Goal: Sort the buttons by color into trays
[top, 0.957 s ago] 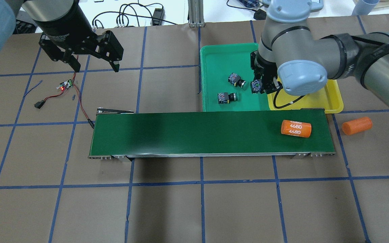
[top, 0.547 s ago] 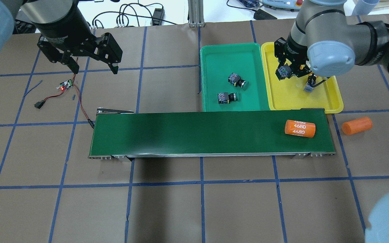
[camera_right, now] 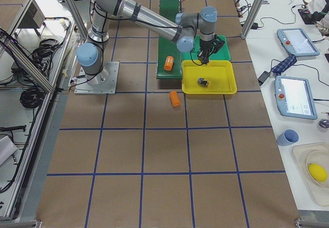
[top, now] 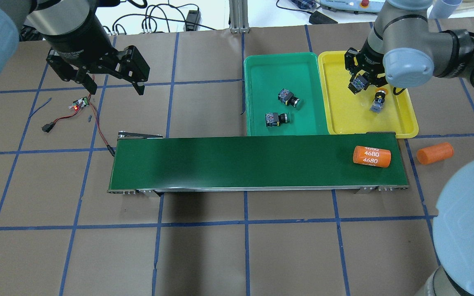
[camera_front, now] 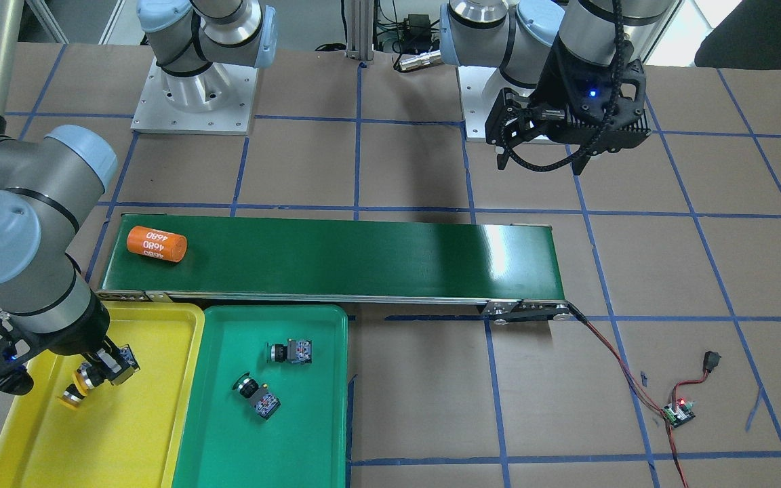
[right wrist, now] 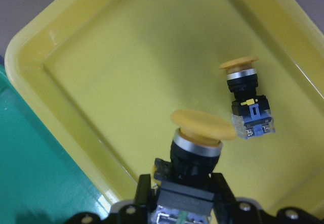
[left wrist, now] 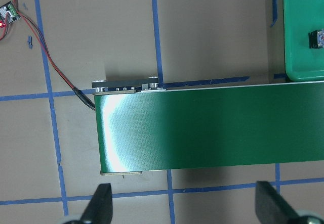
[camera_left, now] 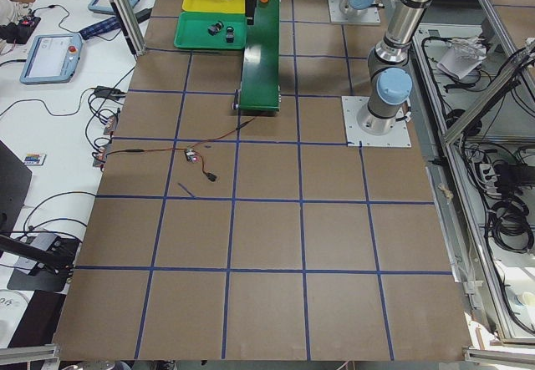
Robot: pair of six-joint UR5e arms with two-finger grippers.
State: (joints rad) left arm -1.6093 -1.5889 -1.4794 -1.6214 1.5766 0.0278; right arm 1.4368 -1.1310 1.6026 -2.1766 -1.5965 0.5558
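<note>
- Upper right of the overhead view: right gripper (top: pixel 359 83) is clamping a yellow button (right wrist: pixel 201 133) above the yellow tray (top: pixel 344 119).
- Second yellow button (top: pixel 377 101) is lying in that tray.
- Green buttons (top: pixel 289 98) are both lying in the green tray (top: pixel 261 70).
- Upper left: left gripper (top: pixel 115 84) is hanging spread and empty.
- Judged remaining: releasing the held button.

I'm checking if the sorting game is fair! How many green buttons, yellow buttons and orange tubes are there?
Green buttons: 2
Yellow buttons: 2 (one held in the right gripper)
Orange cylinders: 2
Total: 6
</note>
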